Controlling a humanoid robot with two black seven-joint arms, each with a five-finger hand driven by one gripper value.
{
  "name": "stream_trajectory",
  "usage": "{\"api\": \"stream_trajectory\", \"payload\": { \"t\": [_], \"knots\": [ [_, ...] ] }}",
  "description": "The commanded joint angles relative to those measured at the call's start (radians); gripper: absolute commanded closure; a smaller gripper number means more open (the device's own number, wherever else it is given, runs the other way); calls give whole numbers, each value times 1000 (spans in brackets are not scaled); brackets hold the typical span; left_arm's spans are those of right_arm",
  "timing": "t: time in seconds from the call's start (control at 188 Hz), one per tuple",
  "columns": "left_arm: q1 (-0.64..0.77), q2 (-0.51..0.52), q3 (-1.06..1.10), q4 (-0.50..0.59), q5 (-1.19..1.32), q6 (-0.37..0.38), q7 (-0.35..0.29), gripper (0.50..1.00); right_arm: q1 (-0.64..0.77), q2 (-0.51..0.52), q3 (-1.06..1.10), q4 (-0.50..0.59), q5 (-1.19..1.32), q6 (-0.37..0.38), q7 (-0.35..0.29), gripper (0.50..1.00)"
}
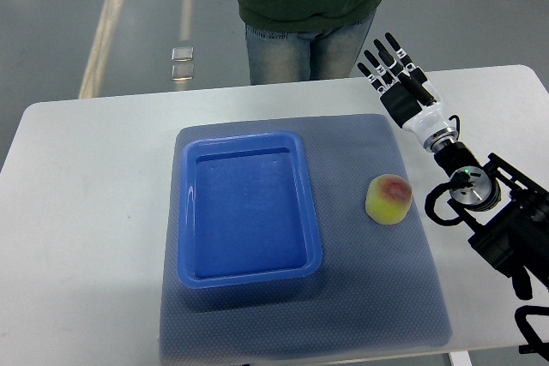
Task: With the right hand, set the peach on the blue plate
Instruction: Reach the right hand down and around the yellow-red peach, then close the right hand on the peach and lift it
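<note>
A yellow-green peach (389, 200) with a red top lies on the grey mat, to the right of the blue plate (192, 212), a rectangular tray with nothing in it. My right hand (396, 69) hovers at the table's far right, beyond the peach and apart from it. Its black fingers (384, 59) are stretched out straight, pointing away from me, and hold nothing. The right arm comes in from the lower right edge. No left arm shows.
A grey mat (377, 289) covers the middle of the white table (86, 212) and carries both plate and peach. A person in a dark green top and jeans (309, 15) stands just behind the table's far edge.
</note>
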Motion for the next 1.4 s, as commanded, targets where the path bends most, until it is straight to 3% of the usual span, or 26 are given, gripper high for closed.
{"api": "stream_trajectory", "payload": {
  "t": [0.0,0.149,0.277,0.283,0.347,0.405,0.411,0.443,0.496,0.501,0.576,0.768,0.869,0.88,0.923,1.248,1.392],
  "knots": [
    [0,0,0,0,0,0,0,500,0,0,-2,1,-4,0,0,552],
    [0,0,-3,3,-2,2,0,500,2,-9,-5,5,-14,0,-3,554],
    [0,0,2,-1,0,0,-2,500,45,-77,-62,18,-119,15,-20,552],
    [0,0,2,-1,0,0,-2,500,96,-175,-135,36,-292,49,-26,552],
    [0,0,0,-1,0,0,-2,500,158,-314,-280,96,-618,119,-26,552],
    [0,0,2,-1,0,0,0,500,170,-336,-300,116,-677,130,-26,552],
    [0,0,2,-1,0,0,0,500,220,-471,-388,251,-947,157,-26,552],
    [0,0,2,-3,0,0,0,500,247,-557,-426,335,-1077,157,-25,552],
    [0,0,2,-3,0,0,0,500,247,-557,-426,335,-1078,157,-25,552],
    [0,0,3,-3,0,-1,0,500,280,-646,-470,444,-1166,157,-28,552],
    [-2,0,3,-9,0,-1,0,500,304,-698,-495,559,-1171,157,-32,554],
    [-2,0,3,-21,0,-1,0,500,258,-684,-556,593,-1200,157,-32,556],
    [-2,0,3,-20,0,-1,0,500,239,-664,-571,591,-1217,117,-32,556],
    [-2,0,2,-17,0,-1,0,500,212,-652,-578,590,-1242,74,-32,556],
    [-2,0,2,-15,0,-1,0,500,195,-650,-578,588,-1254,54,-32,556],
    [-2,0,2,-20,0,-1,0,500,161,-614,-581,553,-1294,-20,-32,560],
    [-2,0,2,-17,0,-1,0,500,140,-584,-590,516,-1303,-54,-32,601]
  ]
}}
